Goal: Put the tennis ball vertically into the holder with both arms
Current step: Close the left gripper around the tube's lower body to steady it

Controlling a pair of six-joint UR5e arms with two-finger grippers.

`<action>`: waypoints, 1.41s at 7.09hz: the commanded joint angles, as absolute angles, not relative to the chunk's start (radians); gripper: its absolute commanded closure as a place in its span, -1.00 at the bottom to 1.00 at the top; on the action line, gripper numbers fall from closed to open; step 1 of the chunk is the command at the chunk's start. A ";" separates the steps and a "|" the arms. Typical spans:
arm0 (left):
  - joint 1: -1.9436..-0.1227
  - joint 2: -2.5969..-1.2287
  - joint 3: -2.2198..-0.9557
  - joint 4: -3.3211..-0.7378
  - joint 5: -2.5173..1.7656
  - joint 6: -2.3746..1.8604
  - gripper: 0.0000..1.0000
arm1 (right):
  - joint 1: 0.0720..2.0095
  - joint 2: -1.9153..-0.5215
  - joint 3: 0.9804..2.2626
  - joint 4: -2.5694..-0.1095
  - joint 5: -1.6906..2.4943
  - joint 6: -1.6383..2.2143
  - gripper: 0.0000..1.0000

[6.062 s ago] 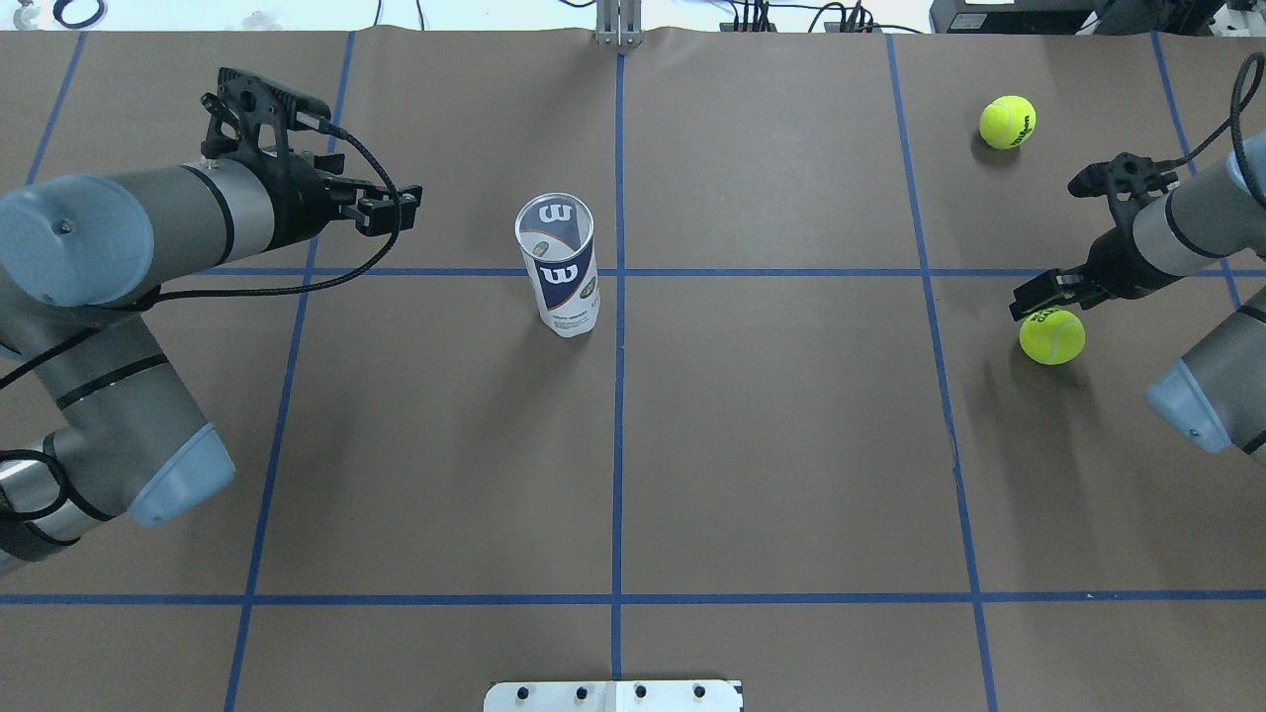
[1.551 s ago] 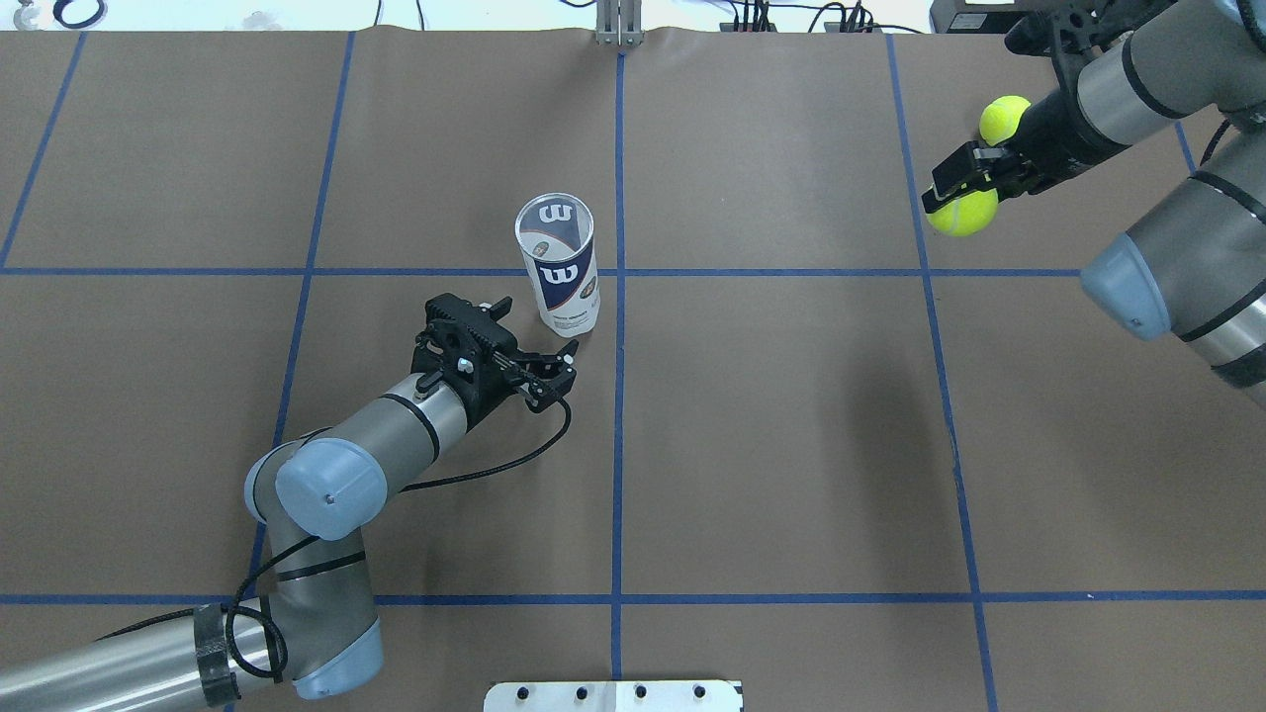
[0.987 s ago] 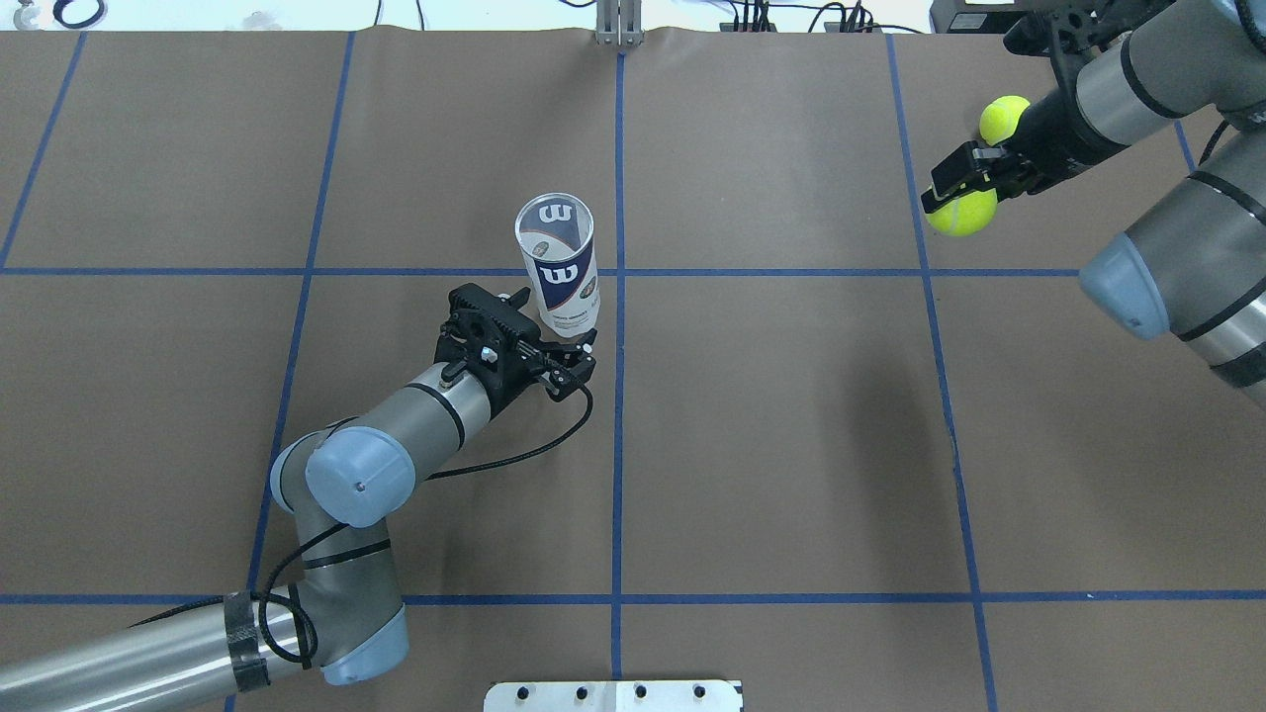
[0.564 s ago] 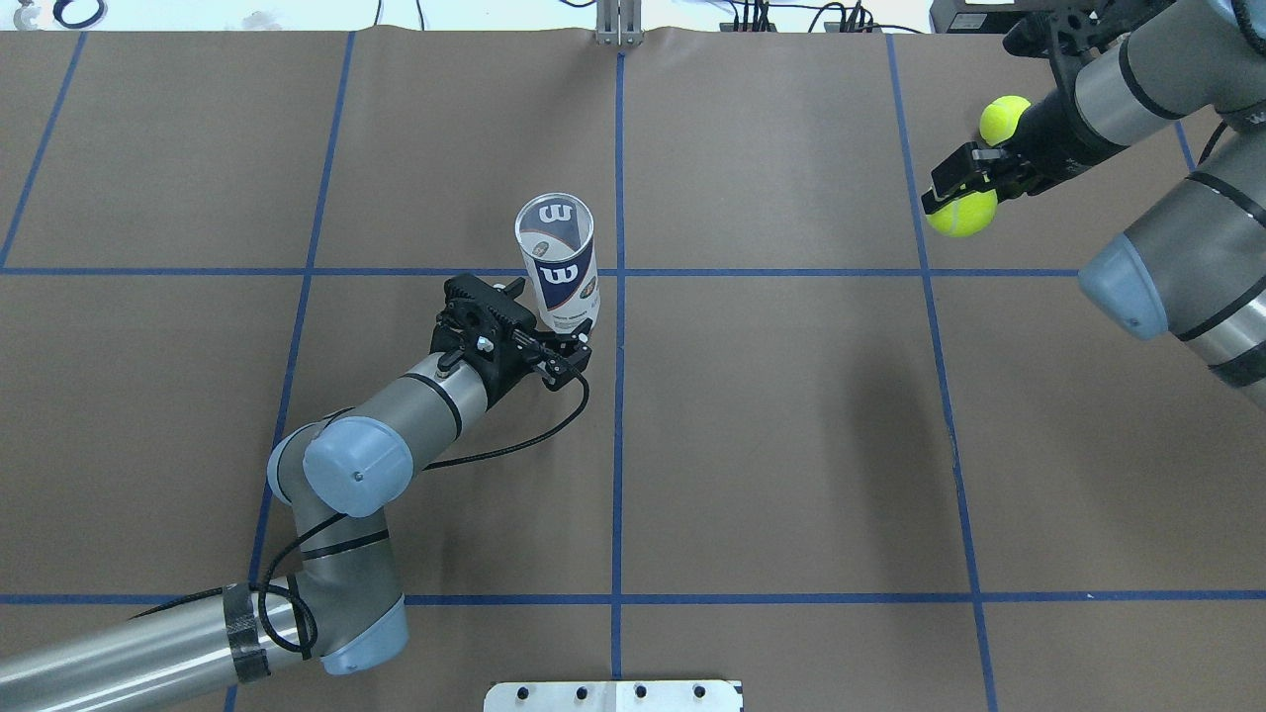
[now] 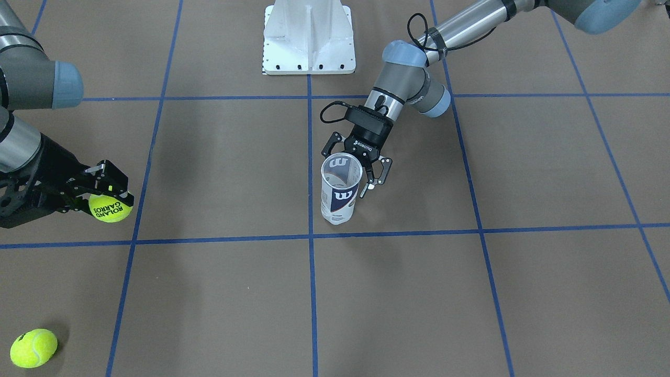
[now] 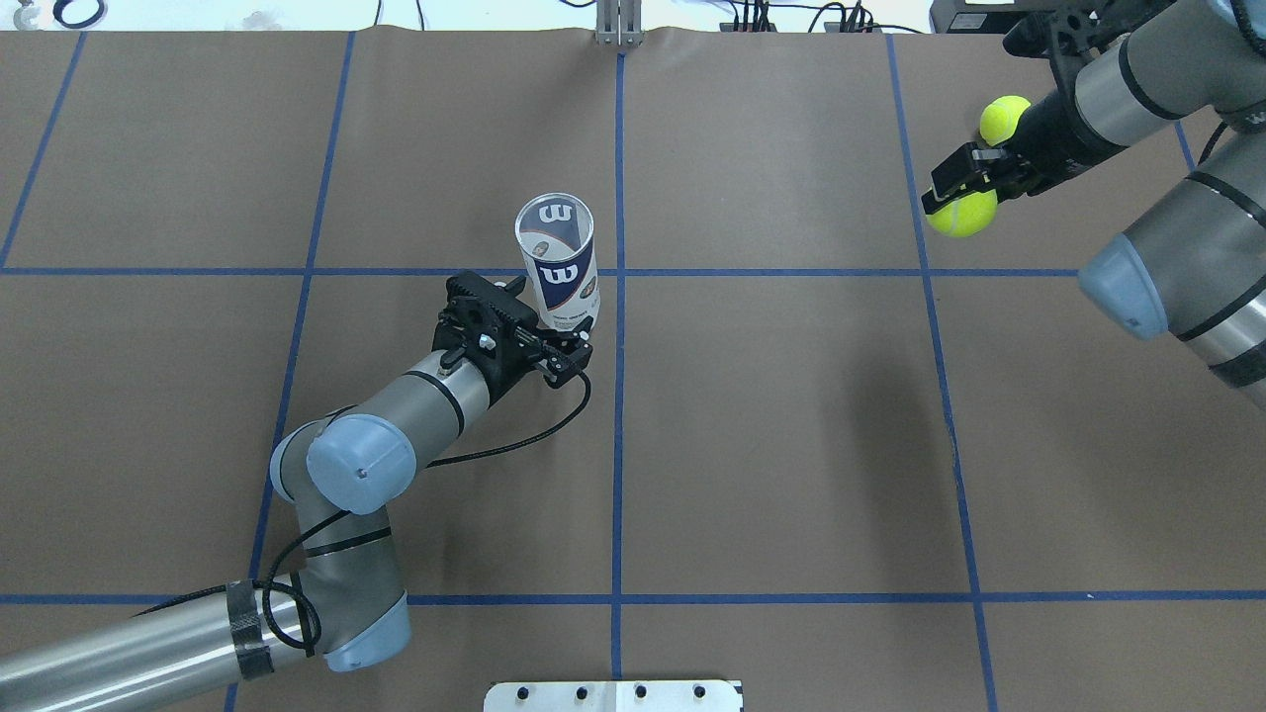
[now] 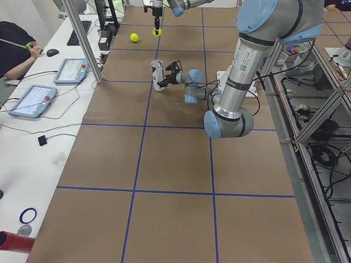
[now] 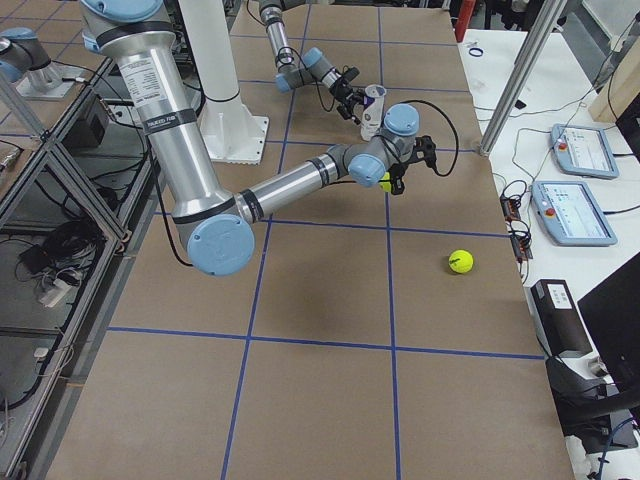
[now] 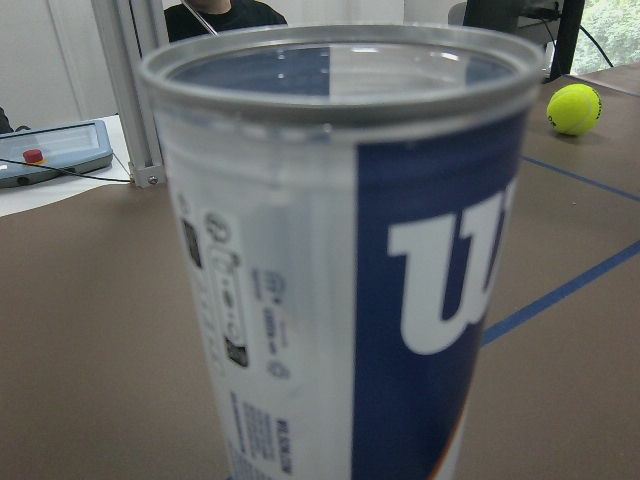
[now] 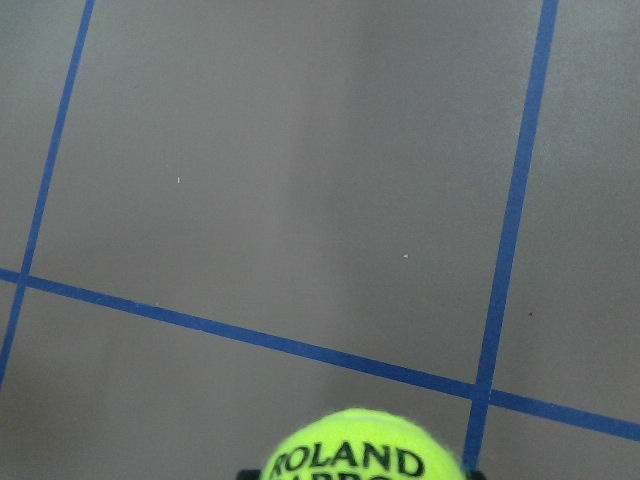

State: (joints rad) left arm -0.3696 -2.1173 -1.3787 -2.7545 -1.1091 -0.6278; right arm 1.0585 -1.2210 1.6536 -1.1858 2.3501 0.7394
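Holder [image 6: 559,267] upright on the brown worktop [image 6: 791,445], a little above the middle of the overhead view. Open mouth upward, navy "W" label facing the camera, base just left of the central blue tape line [image 6: 618,445]. Fills nearly the whole left wrist frame, rim close under the top edge.

Left hand [image 6: 547,321] raised beside the holder, spread wide. One finger beside the can's left side, the other just below its foot in the overhead view. Impossible to tell whether either finger touches the plastic. Left arm [image 6: 425,405] reaching up from the lower left corner of that view, a black cable looped beside the wrist.

Tennis ball [image 5: 111,209] at the left edge of the front-facing view, printed "ROLAND GARROS". Clamped between the fingers of the right hand [image 5: 112,201] and well apart from the holder. In the overhead view, the same pair near the upper right corner, with the right arm [image 6: 1177,257] entering from the right edge. From the right wrist camera, only the top of the ball at the bottom edge, with worktop and crossing blue lines beyond.

Second ball [image 5: 33,347] loose on the worktop in the lower left corner of the front-facing view. In the overhead view, partly hidden behind the right wrist.

White base plate [image 5: 309,36] at the top centre of the front-facing view.
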 commanded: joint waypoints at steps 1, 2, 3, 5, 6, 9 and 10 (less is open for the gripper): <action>-0.373 -2.125 -1.368 -2.754 -1.109 -0.629 -0.98 | 1.058 -1.221 1.654 -1.186 2.350 0.739 1.00; -0.376 -2.135 -1.361 -2.753 -1.109 -0.629 -0.98 | 1.058 -1.221 1.654 -1.186 2.350 0.739 1.00; -0.379 -2.150 -1.345 -2.753 -1.109 -0.629 -0.98 | 1.058 -1.221 1.654 -1.186 2.350 0.739 1.00; -0.388 -2.154 -1.332 -2.757 -1.109 -0.629 -0.98 | 1.057 -1.221 1.652 -1.186 2.350 0.739 1.00; -0.396 -2.163 -1.316 -2.758 -1.109 -0.629 -0.98 | 1.055 -1.221 1.652 -1.184 2.350 0.739 1.00; -0.397 -2.195 -1.273 -2.761 -1.111 -0.630 -0.98 | 1.055 -1.216 1.654 -1.186 2.350 0.739 1.00; -0.397 -2.195 -1.272 -2.763 -1.111 -0.630 -0.97 | 1.055 -1.215 1.655 -1.186 2.350 0.739 1.00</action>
State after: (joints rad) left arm -0.3970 -2.1896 -1.2820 -2.7608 -1.1105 -0.6304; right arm 1.0554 -1.2173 1.6539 -1.1857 2.3501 0.7394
